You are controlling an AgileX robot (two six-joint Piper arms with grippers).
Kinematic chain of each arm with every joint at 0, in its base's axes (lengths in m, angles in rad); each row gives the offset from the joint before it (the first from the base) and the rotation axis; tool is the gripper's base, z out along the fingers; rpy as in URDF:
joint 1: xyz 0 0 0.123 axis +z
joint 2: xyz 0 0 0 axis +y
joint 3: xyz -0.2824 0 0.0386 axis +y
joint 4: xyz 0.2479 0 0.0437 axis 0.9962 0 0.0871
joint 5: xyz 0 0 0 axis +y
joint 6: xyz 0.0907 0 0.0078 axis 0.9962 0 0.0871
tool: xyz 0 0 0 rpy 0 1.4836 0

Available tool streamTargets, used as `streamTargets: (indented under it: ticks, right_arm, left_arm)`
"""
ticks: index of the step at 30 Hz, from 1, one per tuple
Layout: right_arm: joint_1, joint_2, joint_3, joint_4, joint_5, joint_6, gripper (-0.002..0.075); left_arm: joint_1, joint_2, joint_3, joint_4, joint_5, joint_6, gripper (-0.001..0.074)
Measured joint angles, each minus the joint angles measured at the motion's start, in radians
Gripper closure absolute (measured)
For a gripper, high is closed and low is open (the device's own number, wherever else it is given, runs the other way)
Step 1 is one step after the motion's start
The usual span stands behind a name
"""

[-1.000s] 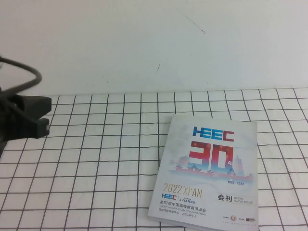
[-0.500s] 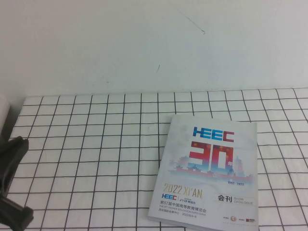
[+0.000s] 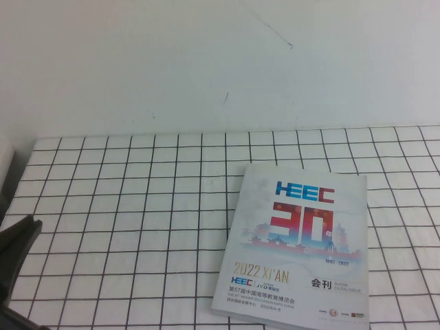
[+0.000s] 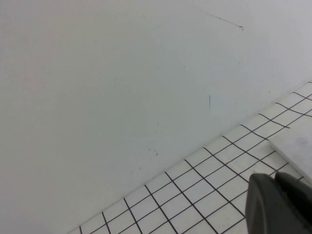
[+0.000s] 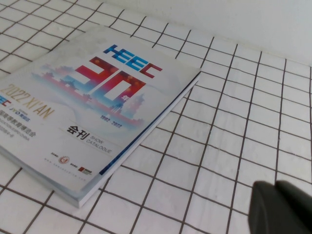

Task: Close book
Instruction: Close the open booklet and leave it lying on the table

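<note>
Left gripper had dropped back over the last second. It went from mid-height over the left edge of the checked cloth, cable showing, to a dark sliver at the cloth's near-left corner, and it was almost out of the high view. The HEEC catalogue book had not shifted across the three high shots: it lay on the near-right part of the cloth, flat, shut, front cover up, slightly skewed to the grid lines. Nothing was touching it.

Judgement: the close was already done and the left arm was pulling away to park. No page or cover was left lifted, and the page block looked flush along the side seen from the right wrist.

Right gripper hung over bare cloth squares beside the book, clear of it.

Hidden or unclear:
- Whether either claw was apart or together: cannot tell. Only a dark lump of each showed at the corner of its wrist view.
- The right arm did not show in the high view at all.
- The book's near edge was cut off where the cloth ran out of the high view.
- The small print low on the cover was too small to read.
- From the left wrist only a pale corner of the book showed; the rest was wall and cloth.
</note>
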Motion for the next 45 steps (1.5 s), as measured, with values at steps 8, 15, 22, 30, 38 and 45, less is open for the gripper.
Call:
streamTargets:
  ticks: [8,15,22,30,38,45]
  right_arm:
    - [0.000,0.000,0.000,0.001,-0.002,0.000,0.0729]
    - [0.000,0.000,0.000,0.001,-0.002,0.000,0.0729]
    - [0.000,0.000,0.000,0.002,-0.004,0.000,0.0729]
    - [0.000,0.000,0.000,0.002,-0.004,0.000,0.0729]
    - [0.000,0.000,0.000,0.002,-0.004,0.000,0.0729]
    - [0.000,0.000,0.000,0.004,-0.006,0.000,0.0729]
  left_arm:
    - [0.000,0.000,0.002,-0.002,0.000,0.002,0.0738]
    - [0.000,0.000,0.002,-0.004,0.000,0.002,0.0738]
    - [-0.027,-0.012,0.008,-0.004,-0.002,0.002,0.0738]
    - [-0.039,-0.252,0.163,-0.004,-0.069,0.004,0.0738]
    - [-0.039,-0.480,0.312,0.007,-0.161,0.006,0.0738]
    - [-0.039,-0.488,0.312,-0.015,-0.256,0.006,0.0738]
